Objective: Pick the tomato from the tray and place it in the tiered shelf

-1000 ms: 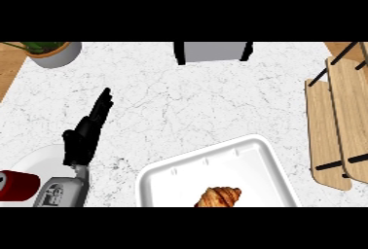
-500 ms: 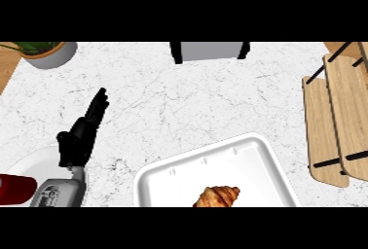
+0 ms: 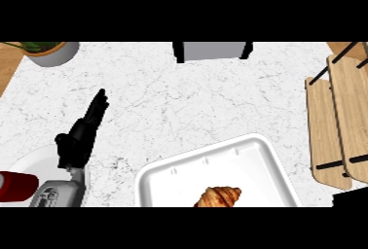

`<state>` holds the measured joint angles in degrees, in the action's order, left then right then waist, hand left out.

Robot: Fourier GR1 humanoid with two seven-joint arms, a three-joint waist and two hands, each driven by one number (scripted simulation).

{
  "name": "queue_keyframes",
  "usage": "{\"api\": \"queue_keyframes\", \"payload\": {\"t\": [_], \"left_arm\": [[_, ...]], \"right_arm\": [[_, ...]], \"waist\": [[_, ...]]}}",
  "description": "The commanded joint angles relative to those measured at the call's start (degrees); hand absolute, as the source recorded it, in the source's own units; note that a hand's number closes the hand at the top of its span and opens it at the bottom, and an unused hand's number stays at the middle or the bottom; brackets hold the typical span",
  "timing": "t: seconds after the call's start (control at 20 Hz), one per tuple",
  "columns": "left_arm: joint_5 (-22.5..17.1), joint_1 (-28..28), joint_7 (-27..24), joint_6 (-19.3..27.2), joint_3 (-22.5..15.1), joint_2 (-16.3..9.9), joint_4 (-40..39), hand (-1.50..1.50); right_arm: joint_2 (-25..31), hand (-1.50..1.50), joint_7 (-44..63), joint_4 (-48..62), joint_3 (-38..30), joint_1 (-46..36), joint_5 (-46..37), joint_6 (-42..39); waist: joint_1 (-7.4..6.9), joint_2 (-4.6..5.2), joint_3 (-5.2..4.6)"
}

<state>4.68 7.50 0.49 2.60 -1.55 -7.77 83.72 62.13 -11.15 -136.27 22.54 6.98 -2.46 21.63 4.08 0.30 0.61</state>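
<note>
A white tray [image 3: 244, 158] lies at the lower middle of the marble counter, with a croissant [image 3: 219, 196] on it near the view's bottom edge. No tomato shows in this view. The wooden tiered shelf [image 3: 336, 121] with black struts stands along the right edge. My left hand [image 3: 79, 136] rests at the lower left, left of the tray, open, its fingers straight and pointing up and away. A black part of my right hand shows at the lower right corner.
A potted plant in a grey pot [image 3: 49, 51] stands at the far left corner. A dark-framed grey appliance [image 3: 212, 50] sits at the far middle. A white plate [image 3: 32, 163] and a red cup [image 3: 16, 186] lie at the lower left by my left forearm.
My left hand has slid slightly down and to the left. The shelf sits a little more to the right in the view. The tray and croissant keep their place.
</note>
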Motion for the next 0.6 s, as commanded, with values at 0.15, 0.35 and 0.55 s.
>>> {"api": "queue_keyframes", "payload": {"t": [0.15,0.35,0.55], "left_arm": [[-0.3,-0.9,-0.3,-0.6,0.5,-0.8,0.0,0.0],[-0.3,-0.2,-1.0,-0.6,-0.4,0.5,-0.8,0.0],[-1.2,-1.7,-0.3,-2.4,0.5,-1.7,1.2,0.0]], "right_arm": [[3.2,1.5,-6.2,5.1,-15.6,-0.3,15.0,-4.9],[4.0,1.5,-13.2,14.9,-26.5,-2.8,24.0,-11.1],[6.4,1.5,-20.9,26.8,-37.0,-2.0,32.0,-22.4]], "waist": [[-0.01,-0.51,-0.04],[-0.7,-0.3,-0.18],[-1.35,-0.79,-0.29]]}}
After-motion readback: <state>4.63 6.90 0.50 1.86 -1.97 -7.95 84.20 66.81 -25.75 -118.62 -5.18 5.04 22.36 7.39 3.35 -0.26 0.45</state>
